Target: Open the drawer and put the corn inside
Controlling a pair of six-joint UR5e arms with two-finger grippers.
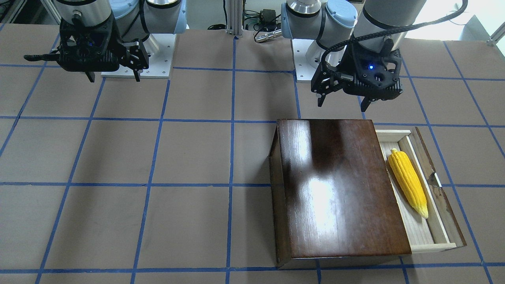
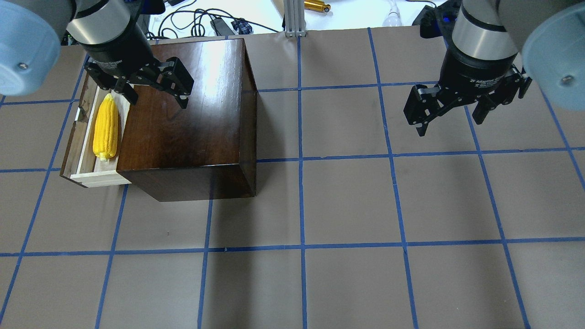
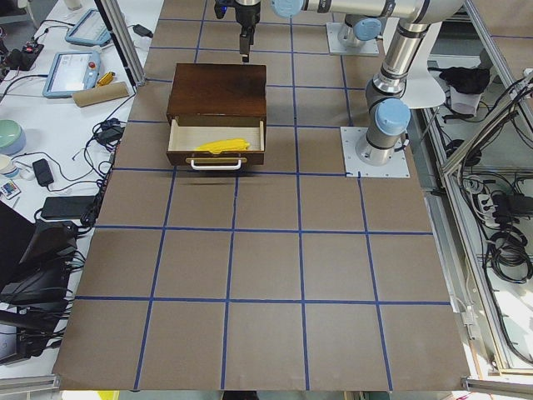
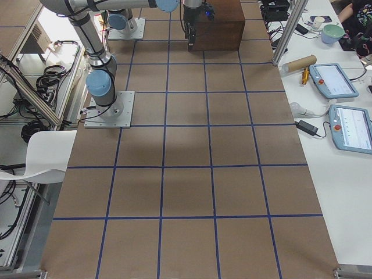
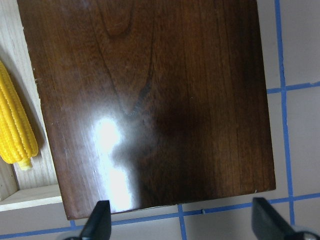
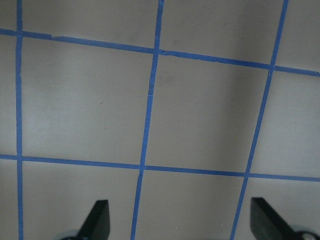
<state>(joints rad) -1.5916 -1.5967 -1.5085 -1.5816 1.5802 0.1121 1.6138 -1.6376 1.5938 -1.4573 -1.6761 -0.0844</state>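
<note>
The drawer (image 1: 431, 232) (image 2: 84, 137) (image 3: 185, 133) stands pulled out of the dark-brown box (image 1: 335, 189) (image 2: 187, 114) (image 5: 150, 100). The yellow corn (image 1: 408, 183) (image 2: 106, 128) (image 3: 221, 147) (image 5: 15, 125) lies lengthwise inside the drawer. My left gripper (image 1: 342, 103) (image 2: 157, 98) (image 5: 182, 227) is open and empty, raised above the box's top near the robot-side edge. My right gripper (image 1: 114, 77) (image 2: 450, 123) (image 6: 182, 222) is open and empty, raised over bare table far from the box.
The table is brown with a grid of blue tape lines (image 2: 299, 160). The arm bases (image 1: 138, 51) (image 1: 307, 63) stand at the robot's edge. Tablets, cables and a cardboard tube (image 4: 299, 63) lie on side benches off the table.
</note>
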